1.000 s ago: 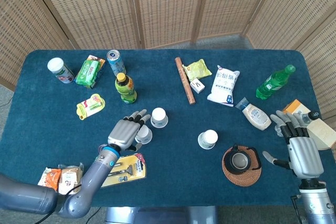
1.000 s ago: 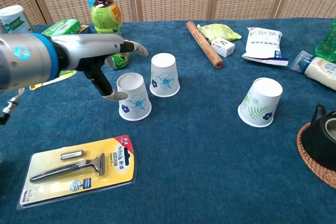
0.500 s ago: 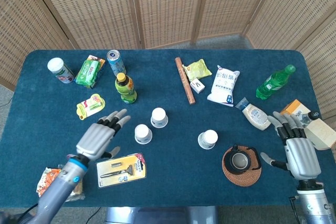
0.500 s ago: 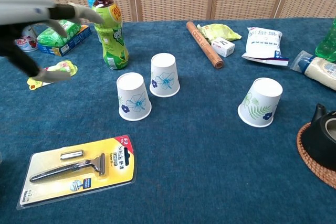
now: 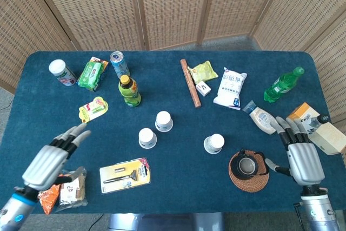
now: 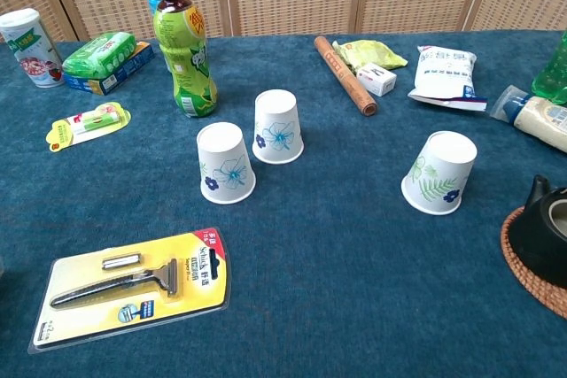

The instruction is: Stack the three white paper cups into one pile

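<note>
I am holding my left hand (image 5: pixel 47 159) at seven o'clock, fingers spread wide, gripping nothing. My right hand (image 5: pixel 300 155) is hovering at four o'clock, fingers apart too. Two upside-down white paper cups (image 6: pixel 226 163) (image 6: pixel 277 126) are standing just beside each other at centre; the third cup (image 6: pixel 439 173) is sitting well apart toward three o'clock.

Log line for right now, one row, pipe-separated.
cups: three, upside down, unstacked | left hand: open, empty | right hand: open, empty | stack: not begun
</note>
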Available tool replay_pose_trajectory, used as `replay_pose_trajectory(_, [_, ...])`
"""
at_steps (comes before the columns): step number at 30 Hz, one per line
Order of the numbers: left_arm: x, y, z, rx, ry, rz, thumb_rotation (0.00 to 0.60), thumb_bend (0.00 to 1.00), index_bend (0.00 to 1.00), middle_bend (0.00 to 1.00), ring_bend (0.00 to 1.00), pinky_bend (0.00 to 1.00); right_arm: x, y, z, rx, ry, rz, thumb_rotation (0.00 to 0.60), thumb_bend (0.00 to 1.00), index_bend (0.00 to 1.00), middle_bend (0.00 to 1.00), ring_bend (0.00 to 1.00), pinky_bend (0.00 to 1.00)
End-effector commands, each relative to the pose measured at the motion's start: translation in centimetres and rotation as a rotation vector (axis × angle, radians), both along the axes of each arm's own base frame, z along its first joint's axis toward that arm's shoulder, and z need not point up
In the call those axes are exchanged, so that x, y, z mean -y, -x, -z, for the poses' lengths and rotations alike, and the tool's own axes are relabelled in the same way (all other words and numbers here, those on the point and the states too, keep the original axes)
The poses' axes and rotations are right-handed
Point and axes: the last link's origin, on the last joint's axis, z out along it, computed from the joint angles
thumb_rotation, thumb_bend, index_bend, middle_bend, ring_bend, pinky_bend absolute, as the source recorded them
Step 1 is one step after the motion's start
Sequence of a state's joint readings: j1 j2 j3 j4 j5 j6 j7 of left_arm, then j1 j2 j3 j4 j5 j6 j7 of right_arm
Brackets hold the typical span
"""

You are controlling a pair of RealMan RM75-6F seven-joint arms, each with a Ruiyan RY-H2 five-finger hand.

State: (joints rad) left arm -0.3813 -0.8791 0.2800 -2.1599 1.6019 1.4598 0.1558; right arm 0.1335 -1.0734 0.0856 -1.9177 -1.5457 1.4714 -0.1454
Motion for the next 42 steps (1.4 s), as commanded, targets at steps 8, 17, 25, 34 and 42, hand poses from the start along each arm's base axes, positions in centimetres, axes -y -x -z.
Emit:
replay_pose_trajectory(8, [2.1, 3.4, -3.0, 0.010, -0.035, -0.055, 0.600, 0.37, 0.05, 0.00, 0.00, 0.16, 0.0, -1.3, 1.2, -0.010, -0.061, -0.021, 0.600, 0.19, 0.14, 0.00, 0.00, 0.00])
replay_pose_trajectory(17, [2.1, 3.6, -4.0, 0.026, -0.040, -0.080, 0.600, 0.37, 0.05, 0.00, 0.00, 0.16, 2.0, -5.8, 2.7, -0.047, -0.188, -0.155, 0.600, 0.19, 0.14, 0.00, 0.00, 0.00])
replay_pose_trajectory(25, [2.1, 3.6, -4.4, 0.044, -0.039, -0.082, 0.600, 0.37, 0.04, 0.00, 0.00, 0.16, 4.5, -9.8, 3.9, -0.072, -0.297, -0.250, 0.600, 0.19, 0.14, 0.00, 0.00, 0.00])
replay_pose_trajectory(34, [2.3, 3.6, -4.5, 0.053, -0.034, -0.073, 0.600, 0.37, 0.04, 0.00, 0.00, 0.16, 8.4, -12.3, 5.7, 0.022, -0.365, -0.336, 0.600, 0.20, 0.17, 0.05, 0.00, 0.06])
replay_pose_trajectory(42, [2.2, 3.7, -4.4, 0.050, -0.027, -0.080, 0.600, 0.37, 0.04, 0.00, 0.00, 0.15, 11.4, -12.0, 7.6, -0.018, -0.381, -0.315, 0.600, 0.20, 0.18, 0.08, 0.03, 0.10])
